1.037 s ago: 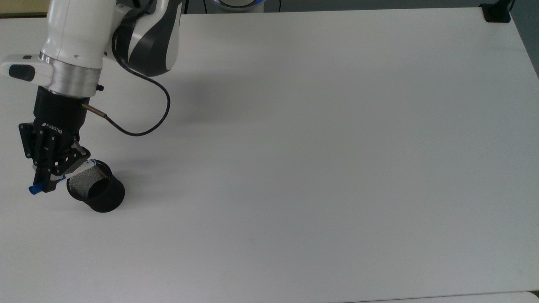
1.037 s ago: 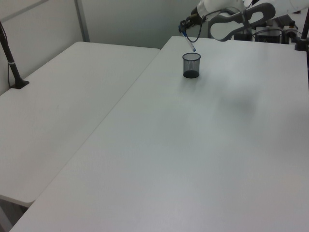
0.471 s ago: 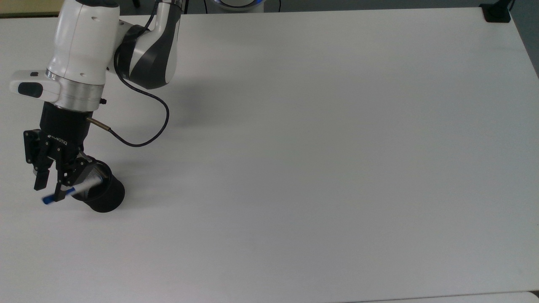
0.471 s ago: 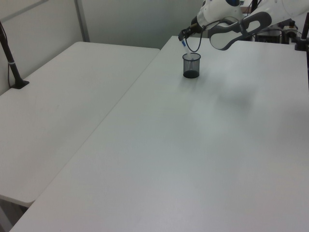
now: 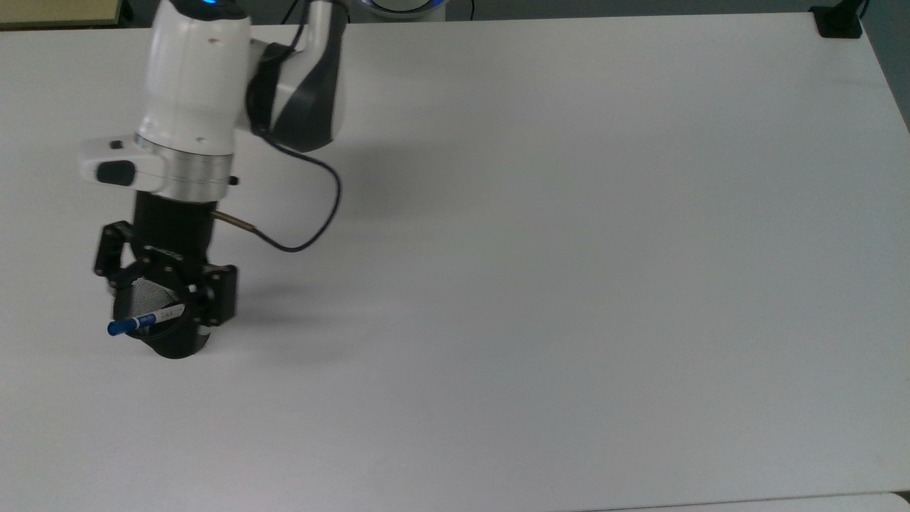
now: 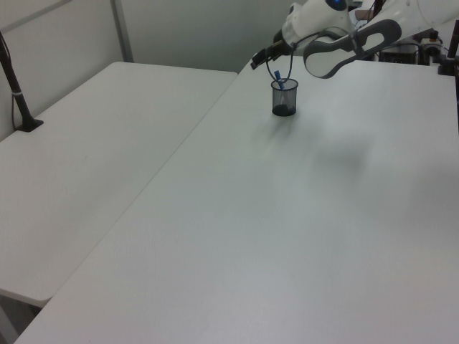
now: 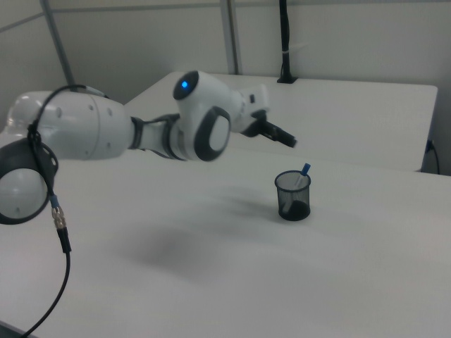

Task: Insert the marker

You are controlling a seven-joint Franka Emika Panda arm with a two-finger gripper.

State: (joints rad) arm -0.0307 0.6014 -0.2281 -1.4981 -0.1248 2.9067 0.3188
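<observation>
The black mesh cup (image 5: 174, 340) stands upright on the white table (image 5: 569, 284) at the top view's left. The marker (image 5: 146, 319) leans inside it, its blue end poking over the rim toward the top view's left. It shows as a blue tip (image 7: 304, 170) above the cup (image 7: 293, 196) in the right view and as a blue streak (image 6: 280, 84) in the cup (image 6: 284, 97) in the left view. My gripper (image 5: 165, 290) hovers over the cup, open, its fingers spread to either side and touching nothing. It hangs up and left of the cup in the right view (image 7: 279, 135).
A black cable (image 5: 298, 242) loops from the wrist toward the top view's right. A black clamp (image 5: 839, 21) sits on the table's far right corner. In the left view a second white table (image 6: 86, 158) adjoins on the left, with a black post (image 6: 16, 86) on it.
The gripper opened and let go of the marker, which dropped into the cup. The arm shifted toward the top view's right, over the cup.
</observation>
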